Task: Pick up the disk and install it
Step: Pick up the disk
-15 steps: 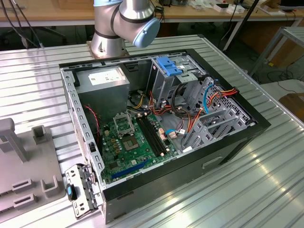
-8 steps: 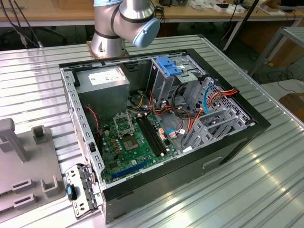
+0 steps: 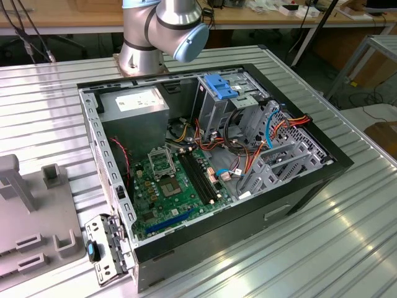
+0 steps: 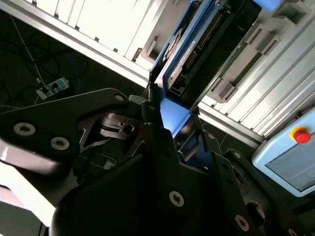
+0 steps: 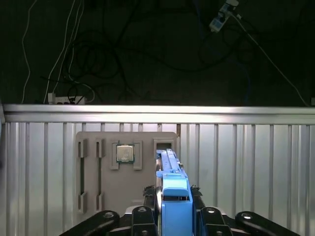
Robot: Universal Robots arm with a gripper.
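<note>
Blue plastic rails up front: the disk (image 5: 173, 191) stands edge-on in the first wrist view, pinched between the two black fingers of the end effector (image 5: 174, 216), which press on its flat sides. Behind it lies a grey holder (image 5: 106, 191) with a small chip (image 5: 124, 153) in a pocket, resting on the ribbed metal bench (image 5: 246, 162). Whether the disk is clear of the holder's slot, I cannot tell. So the grasp looks made, by my reading. In the exterior view the open computer case (image 3: 298, 186) sits on the bench with its drive cage (image 3: 279, 155) bare, so the install is not yet done.
</note>
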